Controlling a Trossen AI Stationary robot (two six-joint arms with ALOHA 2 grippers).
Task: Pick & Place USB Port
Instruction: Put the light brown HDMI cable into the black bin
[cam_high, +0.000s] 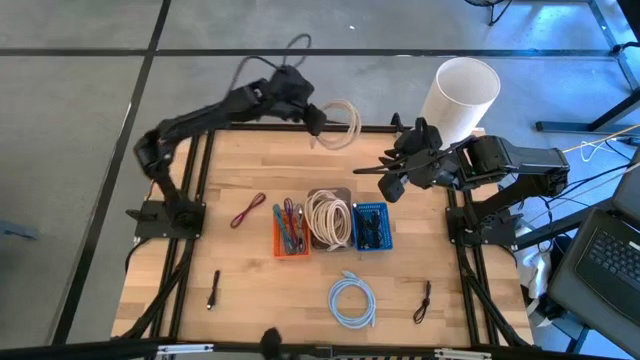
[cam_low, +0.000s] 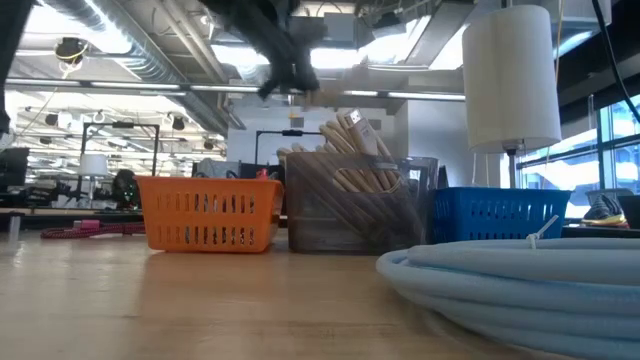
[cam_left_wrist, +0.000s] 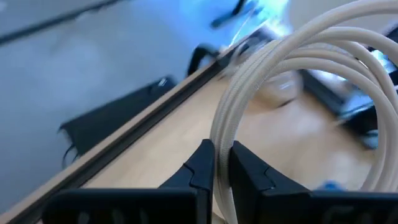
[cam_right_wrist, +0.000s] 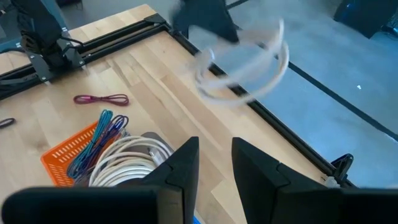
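A grey floor and bright workshop surround the wooden table (cam_high: 250, 190). Mid-table sit an orange basket (cam_high: 291, 240), clear bin (cam_high: 328, 196) and blue basket (cam_high: 371, 226). The right gripper (cam_high: 384, 171) waits (fingers parted). The left gripper (cam_high: 318, 122) pinches the cream cable coil (cam_high: 343, 124) above the far edge.

A grey floor (cam_high: 80, 110) with dark seams surrounds the wooden table (cam_high: 240, 170); beyond the table, ceiling ducts (cam_low: 120, 40) and strip lights run overhead; windows (cam_low: 610, 130) stand at its right.
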